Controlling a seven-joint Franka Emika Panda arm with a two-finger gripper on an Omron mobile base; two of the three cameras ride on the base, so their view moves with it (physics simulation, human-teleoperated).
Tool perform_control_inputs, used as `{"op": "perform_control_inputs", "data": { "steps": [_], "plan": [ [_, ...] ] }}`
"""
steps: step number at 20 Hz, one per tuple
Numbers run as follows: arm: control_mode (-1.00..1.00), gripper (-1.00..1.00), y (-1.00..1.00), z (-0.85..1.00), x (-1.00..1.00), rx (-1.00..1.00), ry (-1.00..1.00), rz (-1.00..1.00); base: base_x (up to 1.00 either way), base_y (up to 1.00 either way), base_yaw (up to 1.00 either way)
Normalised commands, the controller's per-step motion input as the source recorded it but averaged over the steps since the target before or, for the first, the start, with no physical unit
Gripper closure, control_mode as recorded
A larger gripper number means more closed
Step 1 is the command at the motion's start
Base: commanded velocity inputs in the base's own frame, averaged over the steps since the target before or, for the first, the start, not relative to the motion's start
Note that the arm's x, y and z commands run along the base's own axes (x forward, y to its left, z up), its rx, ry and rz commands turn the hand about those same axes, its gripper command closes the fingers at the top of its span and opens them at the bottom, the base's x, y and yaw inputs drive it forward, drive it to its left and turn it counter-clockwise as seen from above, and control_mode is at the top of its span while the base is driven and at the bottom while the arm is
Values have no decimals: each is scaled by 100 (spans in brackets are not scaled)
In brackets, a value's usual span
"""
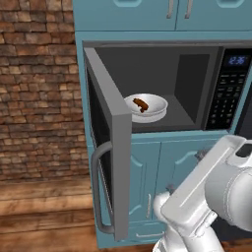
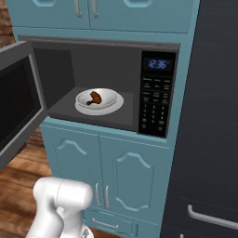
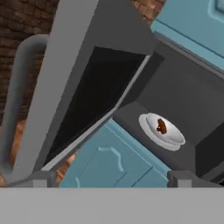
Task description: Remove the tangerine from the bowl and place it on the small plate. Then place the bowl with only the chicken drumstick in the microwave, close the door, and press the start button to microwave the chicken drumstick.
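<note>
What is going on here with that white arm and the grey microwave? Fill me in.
The shallow white bowl with the dark brown chicken drumstick sits inside the wide grey microwave, on the flat white turntable disc. The grey-framed door with its curved bar handle stands wide open. The white arm's gripper is open and empty, below and in front of the opening. Closing the door and pressing start remain.
</note>
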Motion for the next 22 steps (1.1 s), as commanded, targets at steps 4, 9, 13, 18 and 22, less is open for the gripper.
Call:
{"op": "perform_control_inputs", "data": {
  "steps": [4,9,13,18,22],
  "plan": [
    [-100,-100,100,-13,-67,-41,0,27,0,0,0],
    [-100,-100,100,-45,-10,-35,0,25,0,0,0],
    [-100,-100,99,-60,17,-29,0,21,0,0,0],
    [-100,-100,78,-69,87,-24,0,16,0,0,0],
    [-100,-100,63,-79,100,-24,0,6,0,0,0]
  ]
}}
